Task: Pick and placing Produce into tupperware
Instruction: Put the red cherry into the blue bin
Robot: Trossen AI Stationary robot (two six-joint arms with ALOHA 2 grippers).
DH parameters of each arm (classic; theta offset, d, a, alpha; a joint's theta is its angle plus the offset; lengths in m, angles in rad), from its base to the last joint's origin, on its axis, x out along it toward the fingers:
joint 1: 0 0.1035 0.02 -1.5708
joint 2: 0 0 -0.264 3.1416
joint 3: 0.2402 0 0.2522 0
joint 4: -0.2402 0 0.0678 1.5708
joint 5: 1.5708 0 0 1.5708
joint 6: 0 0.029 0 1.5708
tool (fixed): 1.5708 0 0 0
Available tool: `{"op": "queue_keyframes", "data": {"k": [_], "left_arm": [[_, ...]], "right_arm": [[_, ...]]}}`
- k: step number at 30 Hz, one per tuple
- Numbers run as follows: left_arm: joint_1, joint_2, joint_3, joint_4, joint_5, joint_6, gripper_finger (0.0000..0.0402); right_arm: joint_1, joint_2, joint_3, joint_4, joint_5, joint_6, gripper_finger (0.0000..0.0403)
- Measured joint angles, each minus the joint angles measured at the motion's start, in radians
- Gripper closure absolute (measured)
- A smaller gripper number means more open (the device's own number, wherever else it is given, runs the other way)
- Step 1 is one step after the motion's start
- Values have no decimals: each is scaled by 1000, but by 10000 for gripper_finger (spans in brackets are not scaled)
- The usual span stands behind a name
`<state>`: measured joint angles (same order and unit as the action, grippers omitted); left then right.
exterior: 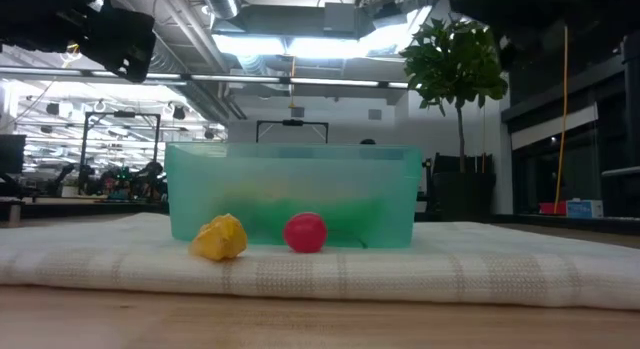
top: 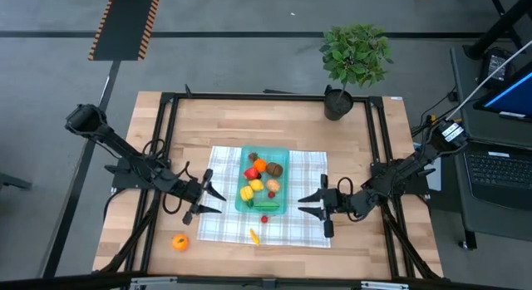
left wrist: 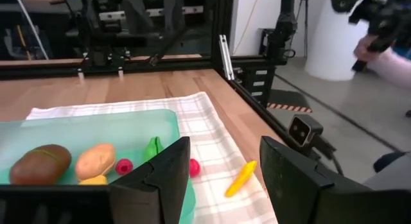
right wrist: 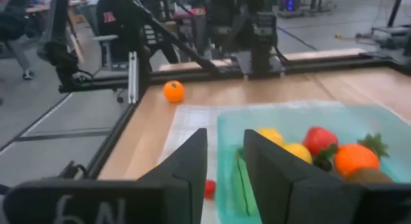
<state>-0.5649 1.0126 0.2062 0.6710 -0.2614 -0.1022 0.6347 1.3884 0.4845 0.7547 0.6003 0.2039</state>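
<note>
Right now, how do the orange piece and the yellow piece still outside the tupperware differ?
The orange piece is round; the yellow piece is long and thin. The orange piece lies on bare wood off the cloth, the yellow piece on the cloth, nearer the tupperware. Both lie loose, untouched by either gripper.

In the low view we could make out the produce inside the tupperware (exterior: 292, 192) only as blurred yellow and green smudges through its translucent wall. From above, a dark piece (top: 252, 157) was too small to identify.
</note>
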Motion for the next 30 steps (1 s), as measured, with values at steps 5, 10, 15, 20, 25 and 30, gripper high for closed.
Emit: {"op": "queue_keyframes", "data": {"k": [5, 10, 15, 20, 25, 30], "left_arm": [[-54, 2, 0, -7, -74, 34, 223], [-113, 13, 14, -30, -170, 27, 223], [-155, 69, 78, -134, -237, 4, 223], [-164, 109, 118, -179, -254, 2, 223], [-165, 110, 123, -178, -255, -1, 223], [-165, 110, 123, -178, -255, -3, 223]], "right_arm": [[32, 0, 79, -111, 1, -52, 298], [45, 0, 149, -246, 43, -52, 298], [45, 0, 164, -275, 45, -54, 298], [45, 0, 164, -280, 46, -51, 298], [54, 0, 164, -279, 45, 11, 299], [91, 30, 196, -284, 45, 34, 299]]}}
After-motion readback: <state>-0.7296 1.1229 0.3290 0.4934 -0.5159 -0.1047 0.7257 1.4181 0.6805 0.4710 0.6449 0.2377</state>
